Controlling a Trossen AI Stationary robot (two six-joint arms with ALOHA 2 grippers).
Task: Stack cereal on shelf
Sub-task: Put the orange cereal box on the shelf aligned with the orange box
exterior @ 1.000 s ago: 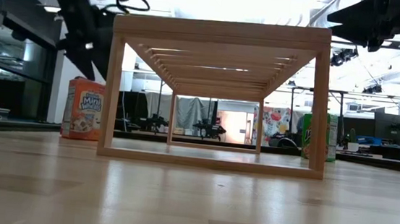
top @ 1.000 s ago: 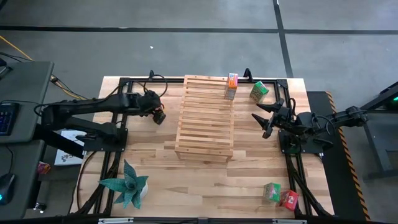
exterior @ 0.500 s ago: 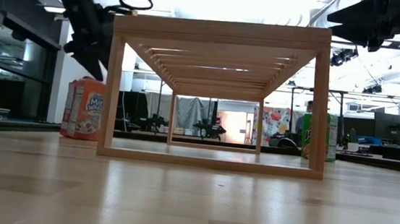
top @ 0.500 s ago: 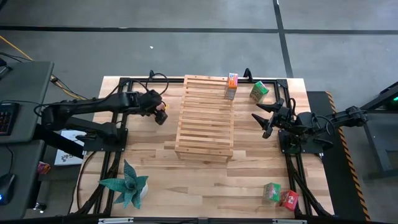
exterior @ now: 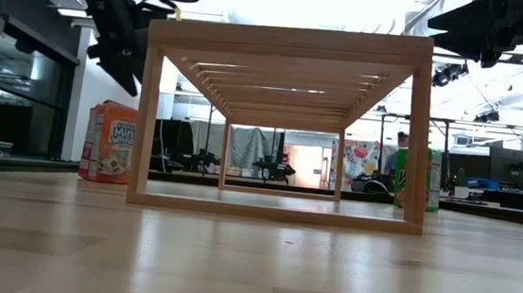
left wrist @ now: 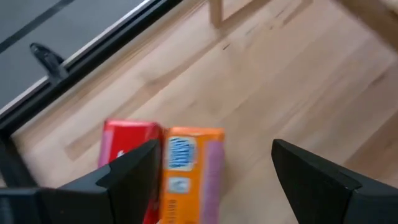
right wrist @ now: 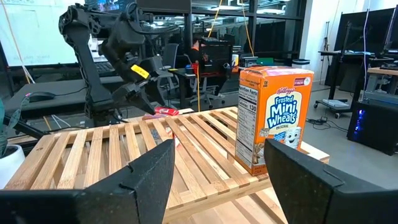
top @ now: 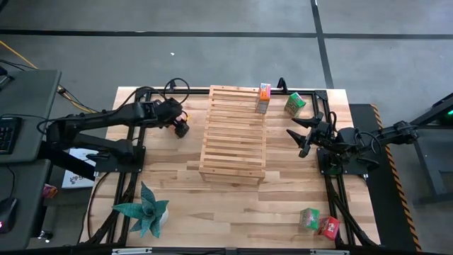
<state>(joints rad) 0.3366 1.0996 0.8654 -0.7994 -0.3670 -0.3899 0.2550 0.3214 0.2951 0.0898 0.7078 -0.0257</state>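
Only one orange box [top: 263,97] stands on the shelf [top: 233,134] so far. Left end effector [left wrist: 211,168] hangs wide above an orange-and-red pair [left wrist: 186,171] on the table — next comes descent and closing. Right end effector [top: 303,134] waits open beside the shelf.

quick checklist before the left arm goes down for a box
1. Left tool open: ok, fingers wide apart and empty.
2. Target under it: ok, orange cereal box sits between the fingers, red cereal box right beside it.
3. Clearance between the two boxes: not ok, they look to be touching, so one finger may hit the red one.
4. Shelf has room: ok, only one orange Mini-Wheats box stands at its far end.
5. Right tool out of the way: ok, open, beside the shelf.
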